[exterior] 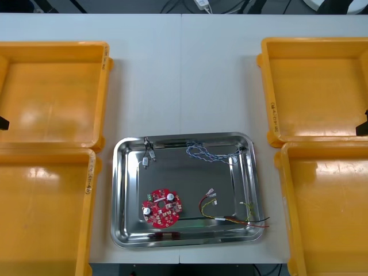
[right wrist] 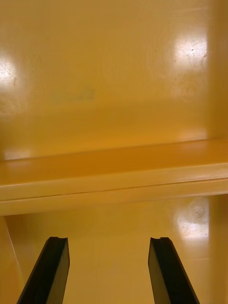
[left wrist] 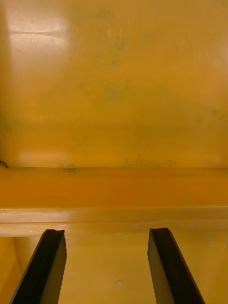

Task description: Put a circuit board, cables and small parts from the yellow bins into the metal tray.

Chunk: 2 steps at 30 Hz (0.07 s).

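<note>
While left tool (left wrist: 107,232) and right tool (right wrist: 108,239) hang spread over yellow bins (exterior: 52,86), bin labels (exterior: 88,183) are illegible. A red circuit board (exterior: 161,207) lies in the metal tray (exterior: 118,190).

Yellow bins (exterior: 49,207) flank the metal tray (exterior: 185,179) closely.

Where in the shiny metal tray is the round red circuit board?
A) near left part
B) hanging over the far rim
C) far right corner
A: the front view shows the round red circuit board lying in the near left part of the shiny metal tray, apart from the twisted blue and white cable at the far right.
</note>
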Motion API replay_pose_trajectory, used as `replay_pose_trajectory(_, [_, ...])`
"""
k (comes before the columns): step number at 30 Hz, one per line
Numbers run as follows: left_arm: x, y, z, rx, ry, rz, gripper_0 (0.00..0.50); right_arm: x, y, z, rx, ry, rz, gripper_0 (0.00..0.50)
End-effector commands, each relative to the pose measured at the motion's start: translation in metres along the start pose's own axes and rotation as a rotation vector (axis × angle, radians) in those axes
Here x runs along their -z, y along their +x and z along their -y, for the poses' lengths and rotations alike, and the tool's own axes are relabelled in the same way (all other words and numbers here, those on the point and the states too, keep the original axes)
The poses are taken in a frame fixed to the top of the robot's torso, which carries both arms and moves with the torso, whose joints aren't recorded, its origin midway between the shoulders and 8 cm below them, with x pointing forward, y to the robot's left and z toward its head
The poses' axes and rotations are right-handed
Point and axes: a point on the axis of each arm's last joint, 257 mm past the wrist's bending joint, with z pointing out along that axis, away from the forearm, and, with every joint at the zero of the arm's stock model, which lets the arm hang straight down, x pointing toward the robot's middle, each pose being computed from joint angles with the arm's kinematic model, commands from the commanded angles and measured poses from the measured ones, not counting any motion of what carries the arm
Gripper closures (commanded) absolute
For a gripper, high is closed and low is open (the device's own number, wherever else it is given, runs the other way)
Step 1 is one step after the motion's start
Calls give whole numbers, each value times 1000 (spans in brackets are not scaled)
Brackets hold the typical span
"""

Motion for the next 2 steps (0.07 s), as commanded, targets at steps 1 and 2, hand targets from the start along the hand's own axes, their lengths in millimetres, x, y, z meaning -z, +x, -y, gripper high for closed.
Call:
replay_pose_trajectory(1, [7,-1,0,-63,-1,25,0,16,-10,17,-32,37,33,15])
replay_pose_trajectory(2, [7,-1,0,-63,-1,25,0,16,-10,17,-32,37,33,16])
